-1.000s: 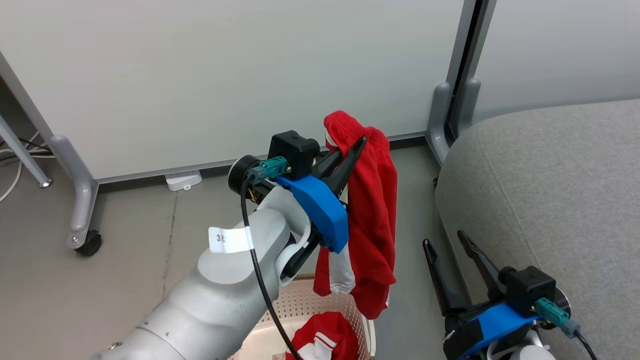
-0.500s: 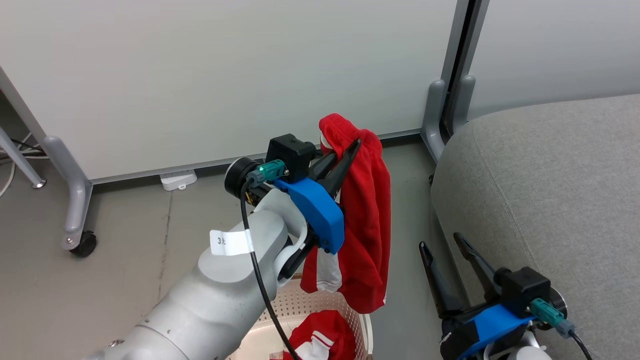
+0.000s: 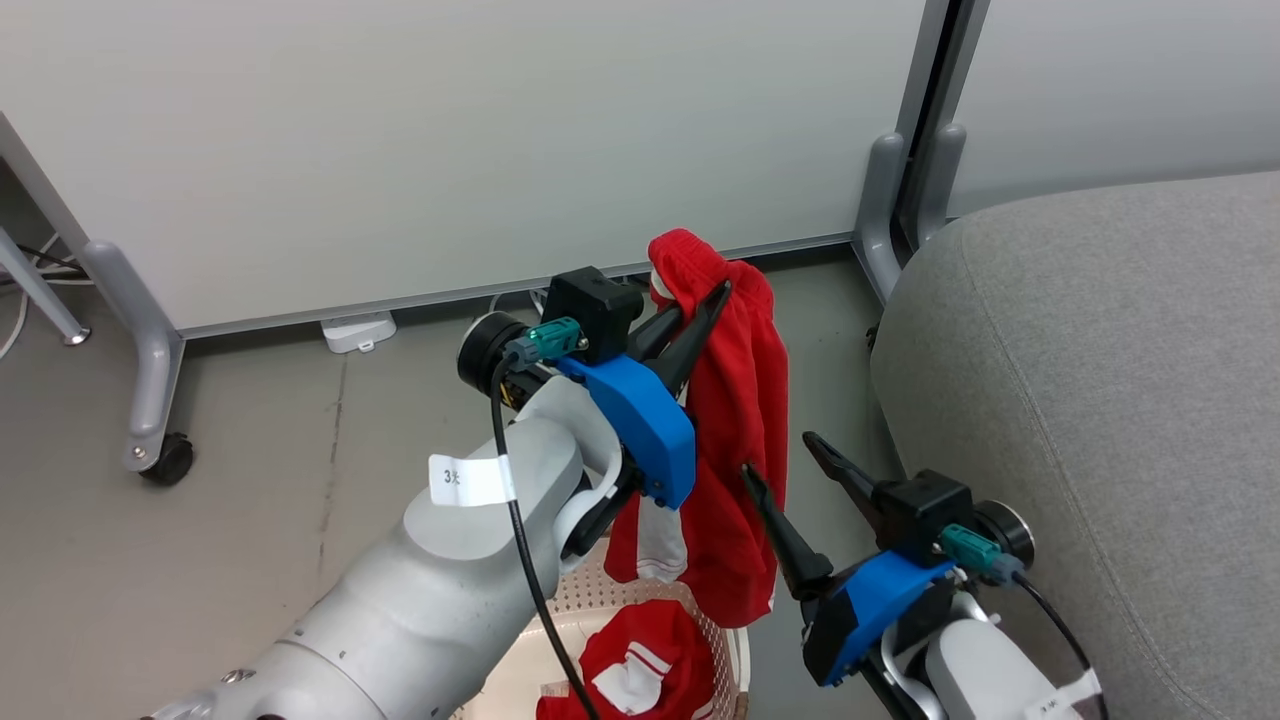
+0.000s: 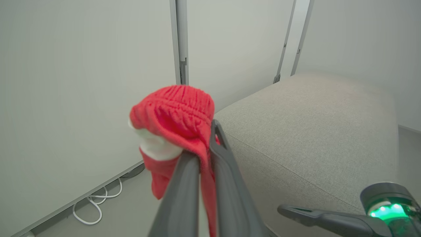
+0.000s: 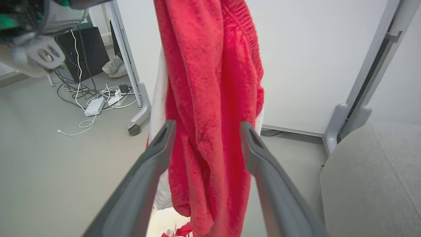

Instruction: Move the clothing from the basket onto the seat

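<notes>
Above the basket [image 3: 640, 597], left jaws pinch shut on the red shorts [image 3: 740, 400] by the waistband; right jaws gape empty just beside them. Lift high enough to clear the seat [image 3: 1100, 400] edge before releasing.

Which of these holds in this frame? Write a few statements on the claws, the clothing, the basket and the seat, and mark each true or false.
1. The left claw is shut on a red garment, which hangs in the air over the basket. True.
2. The right claw is clamped on that garment too. False: its fingers stand wide apart beside the hanging cloth.
3. The basket holds no more clothing. False: a second garment, red with white, lies in it.
4. In the head view, the grey seat is to the right of the hanging garment. True.
</notes>
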